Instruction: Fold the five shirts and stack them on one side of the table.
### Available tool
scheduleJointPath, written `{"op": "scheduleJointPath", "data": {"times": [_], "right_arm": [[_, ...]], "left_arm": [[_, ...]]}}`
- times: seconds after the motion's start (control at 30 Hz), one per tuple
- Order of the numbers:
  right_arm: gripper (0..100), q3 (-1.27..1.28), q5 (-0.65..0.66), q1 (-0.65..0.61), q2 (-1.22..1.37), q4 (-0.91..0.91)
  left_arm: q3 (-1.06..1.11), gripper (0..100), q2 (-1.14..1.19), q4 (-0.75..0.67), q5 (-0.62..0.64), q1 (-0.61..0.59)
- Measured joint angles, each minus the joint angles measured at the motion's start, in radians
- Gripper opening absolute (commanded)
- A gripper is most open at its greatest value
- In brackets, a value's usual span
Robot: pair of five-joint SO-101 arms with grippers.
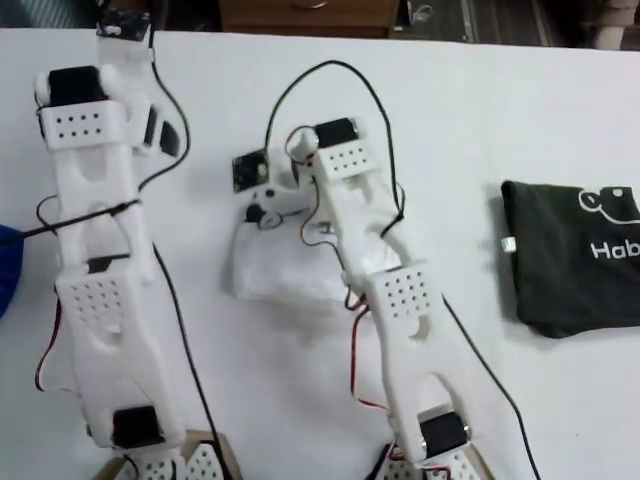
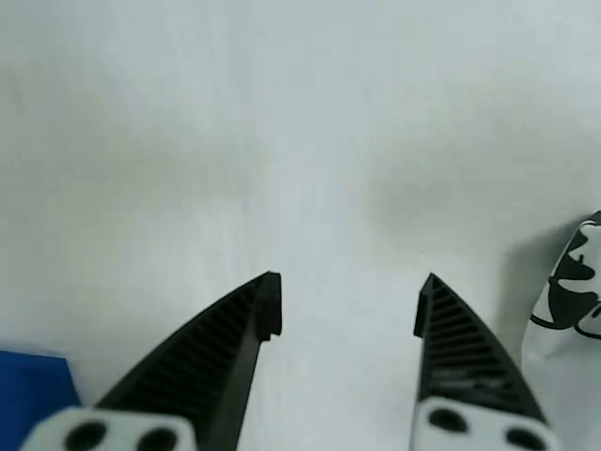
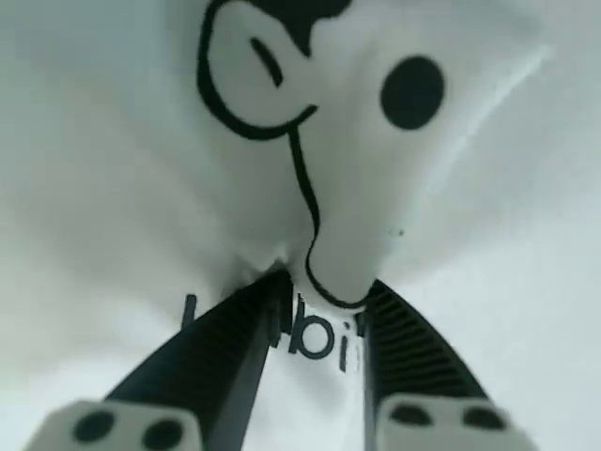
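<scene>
White shirt [image 3: 141,169] in right gripper [image 3: 326,289] (bunched)

A folded black cotton shirt [image 1: 560,255] lies at the right side of the white table [image 1: 480,100]. The high view's edge cuts it off, so its white print is only partly seen. A crumpled white cotton shirt [image 1: 262,272] is partly hidden beneath the right arm [image 1: 400,300]. At the left edge a rounded blue object [image 1: 8,268] is cut off; what it is cannot be told.

In the left wrist view a blue patch [image 2: 28,395] is cut by the corner. A piece of white cloth with black print [image 2: 575,282] is cut by the edge.

In the right wrist view the black fingers [image 3: 235,348] of the right gripper [image 3: 324,291] cover part of the white shirt's blurred black lettering.
</scene>
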Motion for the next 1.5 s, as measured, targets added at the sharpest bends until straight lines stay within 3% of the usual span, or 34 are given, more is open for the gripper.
{"op": "scheduleJointPath", "data": {"times": [0.17,0.27,0.6,0.83,1.0,1.17,1.27,1.5], "right_arm": [[2.2,-0.002,0.009,0.014,0.000,0.002],[2.2,-0.002,-0.060,0.043,0.000,-0.009],[2.1,-0.118,-0.535,0.241,0.005,-0.015],[2.1,-0.063,-0.779,0.304,0.005,0.031],[5.3,-0.017,-0.804,0.334,0.000,0.031],[25.3,-0.012,-0.776,0.336,-0.006,0.032],[32.4,-0.012,-0.718,0.336,-0.011,0.032],[33.4,-0.012,-0.552,0.341,-0.011,0.032]], "left_arm": [[0.000,25,0.000,0.000,0.000,-0.003],[0.005,25,0.000,0.000,0.000,0.000],[0.005,25,0.000,0.000,0.000,0.000],[0.005,25,0.000,0.000,0.000,0.031],[0.009,25,0.000,0.000,0.000,0.061],[0.011,25,0.000,0.000,0.000,0.100],[0.011,25,0.000,0.000,0.000,0.106],[0.011,25,0.000,0.000,0.000,0.104]]}}
